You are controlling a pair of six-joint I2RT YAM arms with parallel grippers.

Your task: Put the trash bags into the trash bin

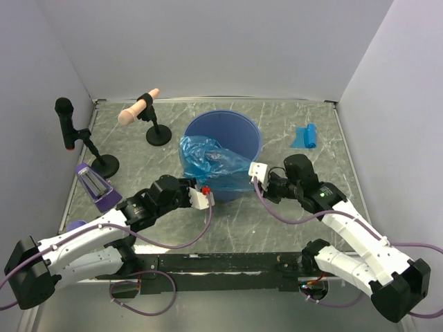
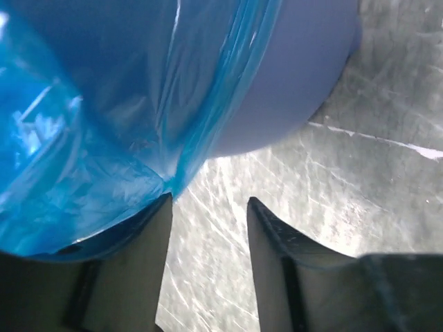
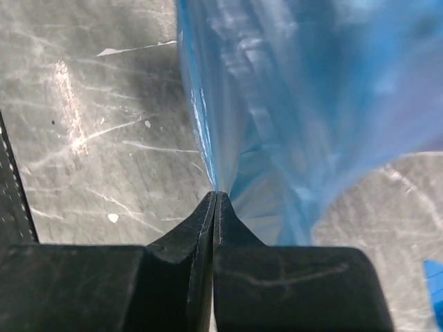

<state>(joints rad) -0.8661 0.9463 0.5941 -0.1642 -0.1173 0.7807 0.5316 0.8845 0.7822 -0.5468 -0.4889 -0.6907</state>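
The right gripper [image 3: 215, 202] was pinched shut on a fold of the bag [image 1: 208, 162], holding it draped over the rim of the bin [image 1: 242, 138]. The jaws of the left gripper [image 2: 208, 214] stood partway apart beside the film, apparently gripping nothing.

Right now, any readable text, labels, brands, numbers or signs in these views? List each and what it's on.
None: no text can be read in any view.
The bin, the blue bag draped over its rim, the folded bag on the table and the purple object at the left show no print.
The wrist views show only blue film, bin wall and bare table.
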